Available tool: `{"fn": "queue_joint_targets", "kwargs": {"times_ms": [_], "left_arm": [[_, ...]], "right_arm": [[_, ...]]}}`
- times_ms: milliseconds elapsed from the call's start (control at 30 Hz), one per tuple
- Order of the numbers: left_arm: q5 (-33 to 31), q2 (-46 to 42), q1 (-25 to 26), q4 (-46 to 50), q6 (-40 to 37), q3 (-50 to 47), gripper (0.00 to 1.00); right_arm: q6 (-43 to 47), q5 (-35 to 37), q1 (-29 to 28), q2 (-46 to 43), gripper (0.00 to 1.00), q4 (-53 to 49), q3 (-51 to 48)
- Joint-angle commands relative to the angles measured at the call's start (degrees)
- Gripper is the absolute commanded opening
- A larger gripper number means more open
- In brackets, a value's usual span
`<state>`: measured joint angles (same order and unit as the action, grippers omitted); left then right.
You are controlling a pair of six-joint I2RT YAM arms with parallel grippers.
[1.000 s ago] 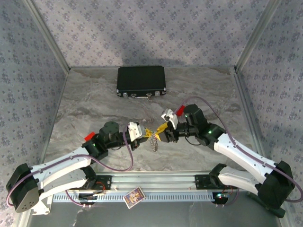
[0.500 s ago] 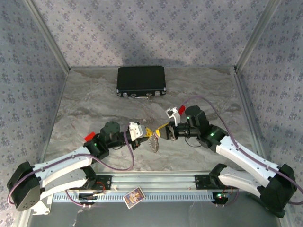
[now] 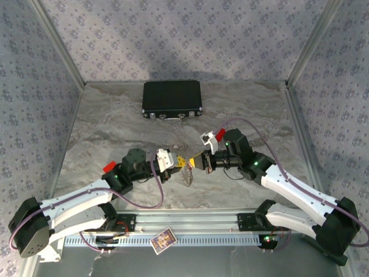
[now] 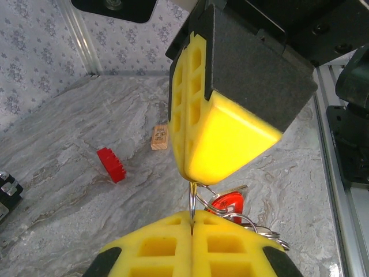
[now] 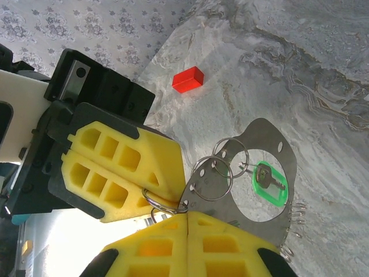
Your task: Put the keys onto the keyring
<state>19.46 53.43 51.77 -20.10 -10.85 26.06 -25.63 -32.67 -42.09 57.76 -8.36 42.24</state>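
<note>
Two tools meet tip to tip at the centre of the top view, over the grey marbled worktop (image 3: 115, 133).

Left tool (image 3: 176, 162): yellow fingers pressed together with the seam closed. In its wrist view a thin wire loop stands up out of that seam, so it is pinching the keyring (image 3: 187, 174).

Right tool (image 3: 198, 160): fingers also pressed together, no gap at the seam. In its wrist view the same small loop runs from the left tool's tip into the top of its own seam, so it is pinching the keyring too.

Keyring position: hangs just below the two tips. From the top view I cannot tell whether its lower edge touches the worktop. The right wrist view, centre right, shows a flat silvery plate with a round hole, small loops along its lower edge and two split rings overlapping it.

Green key (image 5: 266, 178): on a split ring, lying across the plate's hole.
Red key (image 4: 226, 202): among the rings, just right of the pinched loop.

Black case (image 3: 172, 99): upper centre, well apart.
Red block (image 5: 188, 78): on the worktop, upper centre of the right wrist view.
</note>
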Motion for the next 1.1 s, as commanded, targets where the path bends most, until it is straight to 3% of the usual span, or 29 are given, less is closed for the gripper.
{"fn": "queue_joint_targets", "kwargs": {"times_ms": [0,233,333,433,500,767,900,1067], "left_arm": [[0.5,-0.4,0.2,-4.2,0.8,0.0,0.0],[0.5,-0.4,0.2,-4.2,0.6,0.0,0.0],[0.5,-0.6,0.2,-4.1,0.6,0.0,0.0],[0.5,-0.6,0.2,-4.0,0.7,0.1,0.0],[0.5,-0.5,0.2,-4.0,0.6,0.2,0.0],[0.5,-0.3,0.2,-3.8,0.5,0.6,0.0],[0.5,-0.3,0.2,-3.7,0.6,0.6,0.0],[0.6,-0.1,0.2,-3.3,0.3,1.0,0.0]], "right_arm": [[1.4,0.8,0.4,0.7,0.0,-1.4,0.5],[0.8,-2.0,1.1,1.4,0.01,-0.2,-0.2],[1.8,-1.9,1.6,-0.1,0.26,-0.8,-0.2],[6.6,-1.0,1.7,-2.8,0.38,-2.9,-0.4],[11.9,1.7,1.2,-4.9,0.4,-5.2,-0.9],[36.9,10.8,-5.9,-10.8,0.44,-3.6,-6.4],[40.3,13.1,-8.2,-9.5,0.44,-1.7,-6.4],[41.0,13.7,-8.8,-6.7,0.36,0.6,-5.9]]}}
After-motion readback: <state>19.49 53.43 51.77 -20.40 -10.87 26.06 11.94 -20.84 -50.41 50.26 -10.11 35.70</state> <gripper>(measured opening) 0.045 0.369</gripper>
